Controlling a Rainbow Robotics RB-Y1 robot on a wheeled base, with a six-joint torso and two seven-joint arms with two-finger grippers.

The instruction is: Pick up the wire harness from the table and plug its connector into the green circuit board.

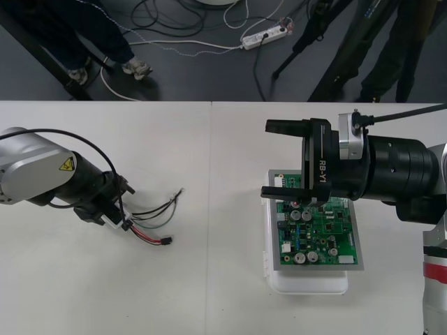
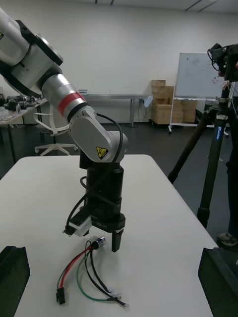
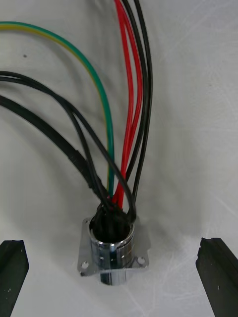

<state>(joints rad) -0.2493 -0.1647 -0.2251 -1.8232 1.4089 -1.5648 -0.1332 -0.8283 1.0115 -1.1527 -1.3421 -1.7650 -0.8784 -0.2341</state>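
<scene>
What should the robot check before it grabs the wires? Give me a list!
1. Black fingers of the left gripper apart: ok.
2. Round metal flanged socket between those fingers: ok.
3. Thin red, black and green wires lying loose on the light table: ok.
4. Small black plug free, not in the green circuit board: ok.
5. Board clear from above: not ok, the open right gripper hangs over its far edge.

A robotics lab is shown. A circuit board (image 1: 318, 234) is laid out on a plain table (image 1: 209, 209). Cables (image 1: 188, 44) and a power strip (image 1: 264, 36) are strewn over the dark floor (image 1: 202, 77). A tripod (image 2: 213, 143) is set up, and a whiteboard (image 2: 198, 75) and stacked boxes (image 2: 161, 101) are seen behind.
</scene>
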